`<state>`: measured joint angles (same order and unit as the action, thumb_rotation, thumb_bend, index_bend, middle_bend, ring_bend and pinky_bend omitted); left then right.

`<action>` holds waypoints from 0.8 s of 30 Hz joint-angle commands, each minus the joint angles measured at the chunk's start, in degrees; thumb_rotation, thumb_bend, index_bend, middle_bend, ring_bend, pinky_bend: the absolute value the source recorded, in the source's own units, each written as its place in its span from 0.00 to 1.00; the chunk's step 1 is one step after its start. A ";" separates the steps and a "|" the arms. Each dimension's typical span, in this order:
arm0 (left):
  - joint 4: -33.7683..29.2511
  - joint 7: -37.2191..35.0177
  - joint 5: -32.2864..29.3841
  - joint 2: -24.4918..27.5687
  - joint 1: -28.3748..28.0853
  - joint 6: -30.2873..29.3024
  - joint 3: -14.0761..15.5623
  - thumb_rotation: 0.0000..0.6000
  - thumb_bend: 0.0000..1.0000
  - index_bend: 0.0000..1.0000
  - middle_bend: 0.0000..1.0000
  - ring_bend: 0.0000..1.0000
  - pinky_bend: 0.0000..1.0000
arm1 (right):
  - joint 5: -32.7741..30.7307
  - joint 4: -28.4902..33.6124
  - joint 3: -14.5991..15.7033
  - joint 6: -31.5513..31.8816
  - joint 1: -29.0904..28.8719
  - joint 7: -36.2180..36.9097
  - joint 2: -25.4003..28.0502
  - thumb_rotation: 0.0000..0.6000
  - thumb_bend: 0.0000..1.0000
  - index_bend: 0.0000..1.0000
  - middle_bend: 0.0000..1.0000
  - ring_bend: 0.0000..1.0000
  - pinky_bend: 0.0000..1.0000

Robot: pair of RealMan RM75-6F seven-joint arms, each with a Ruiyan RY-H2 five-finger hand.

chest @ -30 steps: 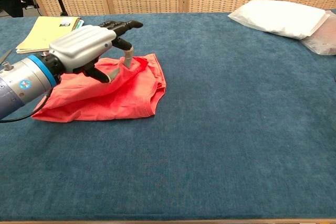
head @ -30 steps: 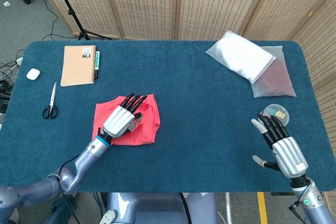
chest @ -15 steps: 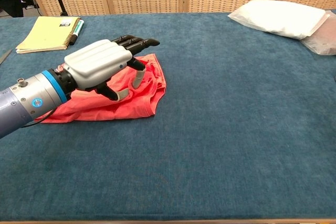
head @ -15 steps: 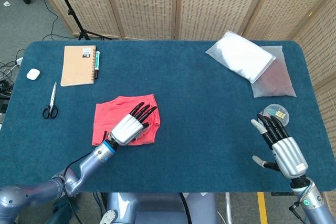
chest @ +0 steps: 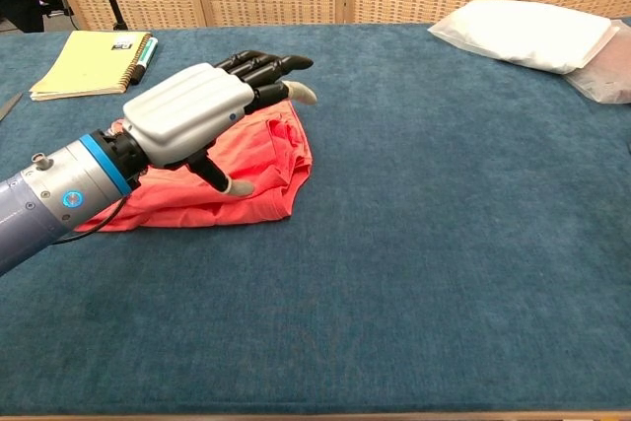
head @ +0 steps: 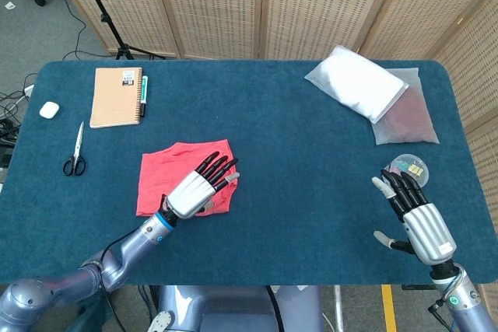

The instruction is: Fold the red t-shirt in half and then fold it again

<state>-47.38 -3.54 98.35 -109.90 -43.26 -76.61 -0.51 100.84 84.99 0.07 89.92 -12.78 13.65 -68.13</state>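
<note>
The red t-shirt [head: 167, 172] [chest: 266, 160] lies folded into a small rectangle on the blue table, left of centre. My left hand [head: 198, 188] [chest: 202, 110] hovers over the shirt's right front part, fingers stretched out and apart, holding nothing. Its thumb tip points down near the cloth's front edge. My right hand [head: 416, 211] stays at the table's right front, palm down, fingers spread, empty. The chest view does not show the right hand.
A notebook [head: 117, 97] [chest: 94, 61] with a pen beside it lies at the back left. Scissors [head: 75, 152] and a small white case [head: 49, 110] sit at the far left. White and clear bags [head: 358, 83] [chest: 527, 32] lie back right; a small round container [head: 410, 166] sits by my right hand.
My left hand has let go of the shirt fold and slid right and toward the front, its fingers straightening. The shirt now lies flatter. The right hand has not moved.
</note>
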 commanded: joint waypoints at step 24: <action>-35.72 0.65 -14.47 23.80 13.24 -6.49 -5.78 1.00 0.00 0.00 0.00 0.00 0.00 | -0.53 1.09 -0.74 1.90 0.92 -0.87 0.60 1.00 0.00 0.00 0.00 0.00 0.00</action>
<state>-68.35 -9.83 89.40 -97.78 -36.07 -83.92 -6.72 100.44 85.92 -0.55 91.66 -12.00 12.93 -67.61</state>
